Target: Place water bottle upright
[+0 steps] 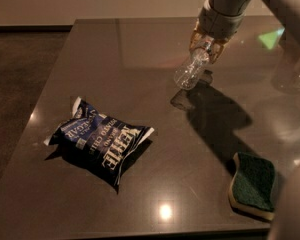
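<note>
The single camera stands high at the near edge of the table (pixel 115 49) and looks down at a slant across it, close enough that the tabletop fills the view. The gripper (pixel 206 46), clasping the water bottle (pixel 190 71), sits at 1 o'clock; the far wall (pixel 90 4) spans 12 o'clock.
</note>
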